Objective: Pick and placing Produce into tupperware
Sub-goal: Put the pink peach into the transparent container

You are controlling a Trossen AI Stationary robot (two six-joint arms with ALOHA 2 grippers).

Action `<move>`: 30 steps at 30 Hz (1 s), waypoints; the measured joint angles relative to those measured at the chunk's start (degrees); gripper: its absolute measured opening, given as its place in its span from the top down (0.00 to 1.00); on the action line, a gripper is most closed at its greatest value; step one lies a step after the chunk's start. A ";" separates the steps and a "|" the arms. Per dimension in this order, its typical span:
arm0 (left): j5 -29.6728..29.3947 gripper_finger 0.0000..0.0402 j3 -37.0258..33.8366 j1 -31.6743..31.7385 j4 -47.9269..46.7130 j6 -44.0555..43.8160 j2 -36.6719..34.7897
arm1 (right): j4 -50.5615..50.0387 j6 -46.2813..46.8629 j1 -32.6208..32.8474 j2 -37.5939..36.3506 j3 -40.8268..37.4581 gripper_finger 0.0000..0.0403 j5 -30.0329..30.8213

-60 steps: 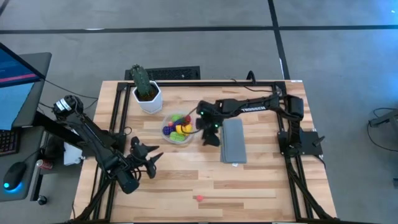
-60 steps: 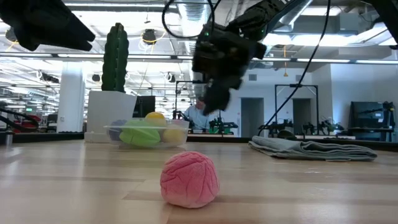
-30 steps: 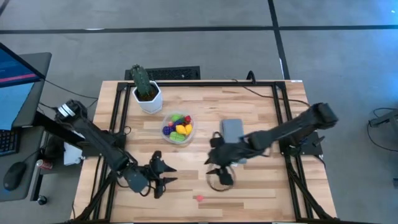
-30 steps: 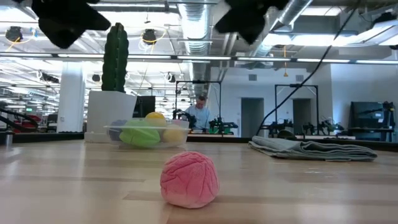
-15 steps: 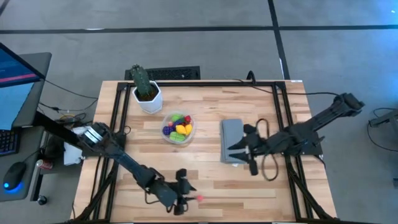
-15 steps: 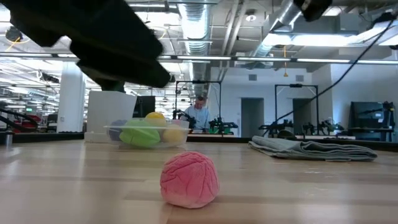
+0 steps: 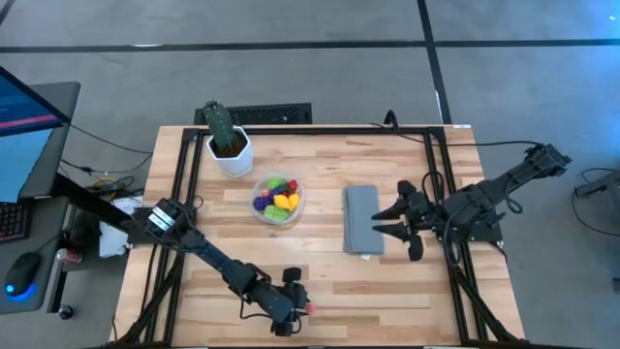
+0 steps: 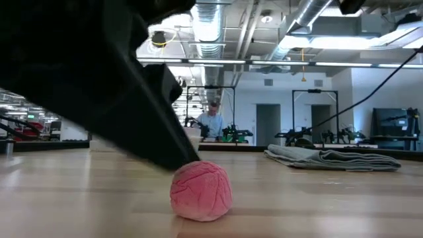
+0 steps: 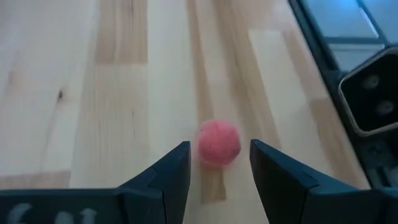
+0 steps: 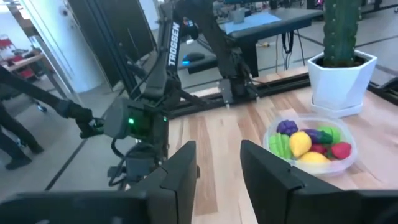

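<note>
From above, the left gripper sits low near the front edge of the table, right at a small pink ball. The clear bowl lies well apart from it, beside the white pot with the cactus, and holds red, yellow, green and purple toy produce. The right gripper hangs over the right part of the table next to the grey cloth, fingers spread.

At table height, the pink ball rests on the wood, with the dark left gripper filling the space just behind and above it. The cloth lies farther back.

Left wrist view: fingers apart, pink ball on the table between the tips, untouched.

Right wrist view: fingers apart, nothing between them; bowl with produce ahead, by the cactus pot.
</note>
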 joint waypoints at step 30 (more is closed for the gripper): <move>6.67 0.54 0.01 2.97 3.00 3.25 2.44 | 0.27 -2.73 -0.39 -0.05 0.02 0.64 0.03</move>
